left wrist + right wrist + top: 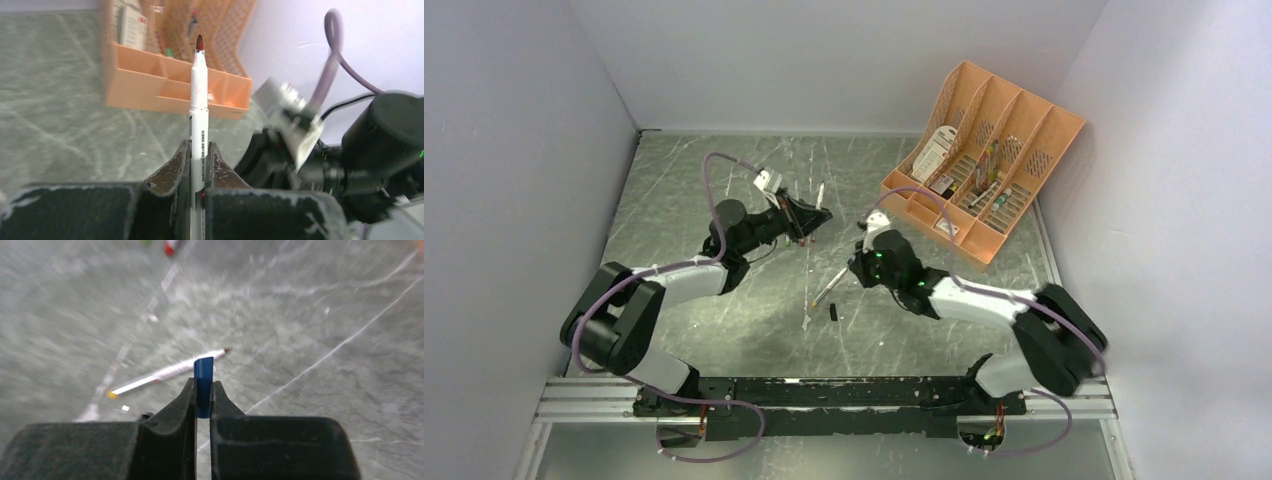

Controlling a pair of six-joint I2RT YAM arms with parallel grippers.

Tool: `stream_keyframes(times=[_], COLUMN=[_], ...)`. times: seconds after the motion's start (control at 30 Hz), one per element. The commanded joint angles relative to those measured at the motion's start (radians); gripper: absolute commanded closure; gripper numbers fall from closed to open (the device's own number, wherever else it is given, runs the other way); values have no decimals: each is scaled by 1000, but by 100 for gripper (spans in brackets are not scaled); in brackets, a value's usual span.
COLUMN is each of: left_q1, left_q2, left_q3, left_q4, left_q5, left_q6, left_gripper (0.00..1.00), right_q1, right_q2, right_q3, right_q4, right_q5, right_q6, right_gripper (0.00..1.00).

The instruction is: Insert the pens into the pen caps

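- fingers (172, 172) of the left gripper (198, 150) are clenched on a pen (198, 95) low on its barrel. most of its length and its bare red tip stick out in front, which leaves room for a cap to slide on.
- the right gripper (203, 390) pinches a blue cap (203, 371) by its lower half, so the upper half stands clear of the fingers. which end is the open mouth cannot be told from here.
- both arms are held above the middle of the surface (674, 190) and face each other, a short way apart. that looks like the set-up for bringing tip and cap together in the air, not against the surface.
- pen and cap are not yet joined, and lining up the two axes is likely the delicate part.
- a red tip and a blue cap may be a mismatch in colour, though that is only a guess.
- a second pen (170, 371) lies flat under the right gripper, uncapped, dark tip at one end and orange at the other. a dark cap (834, 312) lies just beside it.
- the orange organizer (969, 100) sits in the far right corner, close to the right arm.
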Motion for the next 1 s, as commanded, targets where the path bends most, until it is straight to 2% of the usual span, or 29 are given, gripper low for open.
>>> stream_keyframes(times=[0.0, 0.13, 0.23, 0.33, 0.47, 0.7, 0.97], left_q1=[-42, -141, -221, -288, -323, -345, -349], left_q2=[111, 203, 246, 240, 231, 219, 241], left_q3=[-70, -59, -42, -39, -30, -15, 41], left_q4=[522, 832, 927, 928, 929, 930, 929], left_q5=[125, 84, 35, -37, -79, -103, -69], left_q6=[-368, -600, -686, -666, -663, -642, -645], left_gripper=[93, 93, 93, 93, 93, 93, 93], right_q1=[-30, -82, -133, -155, -172, -177, -178], right_q2=[-241, -393, -448, -477, -489, -512, -555], right_q3=[-64, -108, -92, -67, -33, -34, -56], right_q4=[185, 370, 453, 491, 516, 516, 476], right_q5=[26, 0, -32, -29, -33, -72, -66], right_q6=[152, 243, 304, 323, 330, 344, 338], right_gripper=[100, 100, 100, 100, 100, 100, 100])
